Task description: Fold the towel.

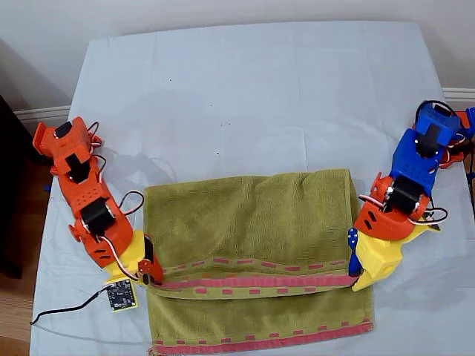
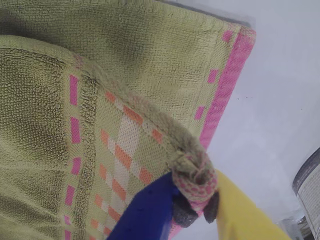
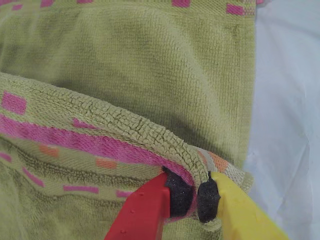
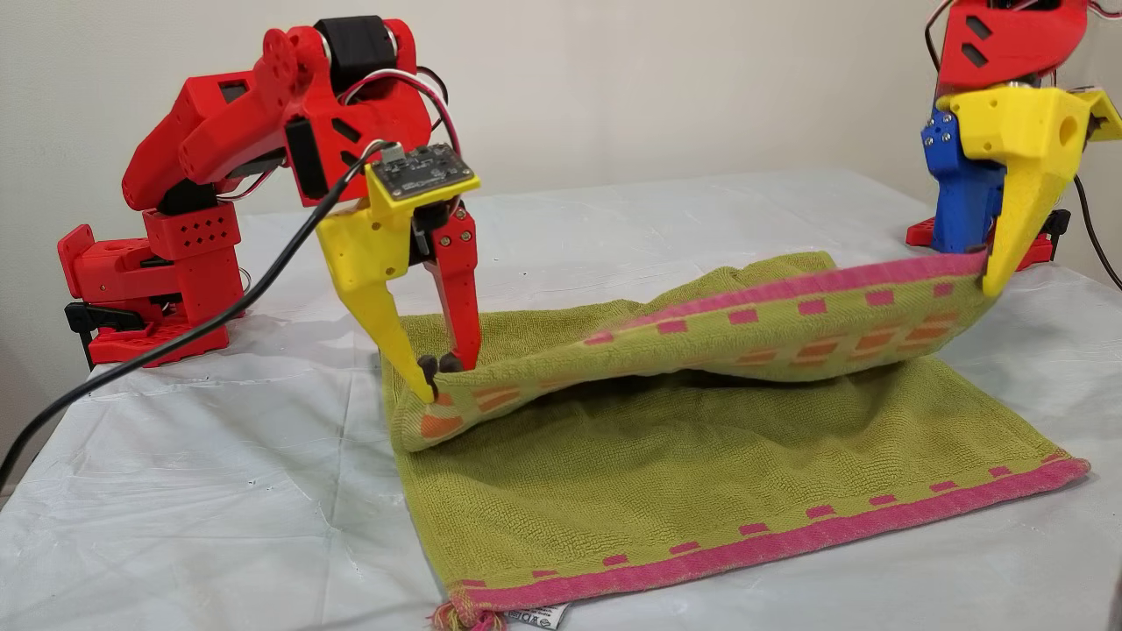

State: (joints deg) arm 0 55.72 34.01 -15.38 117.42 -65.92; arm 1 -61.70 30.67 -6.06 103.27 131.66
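Note:
The olive-green towel (image 1: 245,222) with pink bands lies on the table, its far end raised and carried over the near part. My first gripper (image 1: 356,278), with a blue and a yellow finger, is shut on one corner of the raised pink-banded edge (image 2: 192,185) at the exterior view's right. Red and yellow fingers mark my second gripper (image 1: 152,278), which is shut on the other corner (image 3: 200,165) at the exterior view's left. In the other view the held edge sags between my second gripper (image 4: 438,364) and my first gripper (image 4: 986,272), which is higher. The near pink band (image 4: 789,526) lies flat, with a white tag (image 4: 535,616) at its corner.
A white sheet (image 1: 252,96) covers the table. The second arm's base (image 4: 149,280) stands at the other view's left, with a black cable (image 4: 175,342) trailing from its camera board (image 1: 121,295). The first arm's base (image 1: 438,141) sits at the exterior view's right edge.

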